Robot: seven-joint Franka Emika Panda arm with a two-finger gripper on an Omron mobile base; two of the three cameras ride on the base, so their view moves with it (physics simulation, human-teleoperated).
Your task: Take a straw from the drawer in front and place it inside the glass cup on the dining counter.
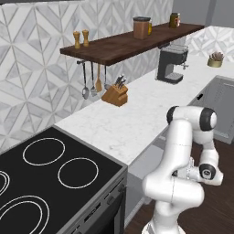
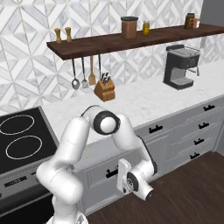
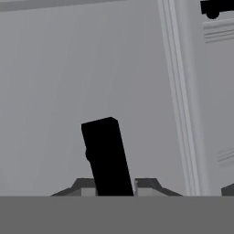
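The drawer (image 2: pixel 98 175) is the light grey panelled front just under the marble worktop, and it is pulled open. Its small black handle (image 3: pixel 107 157) stands between my two finger tips. My gripper (image 3: pixel 114 185) is shut on that handle, with the hand pressed close to the drawer front (image 3: pixel 55 91). From the right base view the gripper (image 2: pixel 117 174) reaches low and left to the handle (image 2: pixel 112 173). The left base view has the hand (image 1: pixel 206 172) low beside the cabinet. The straw is hidden, and the glass cup and the dining counter are out of view.
A black stove (image 1: pixel 50 178) lies left of the arm. On the worktop stand a knife block (image 2: pixel 105 91) and a coffee machine (image 2: pixel 180 66), under a wooden shelf (image 2: pixel 131 41) with jars. More grey drawers (image 2: pixel 199 131) run to the right, above a dark wood floor (image 2: pixel 188 197).
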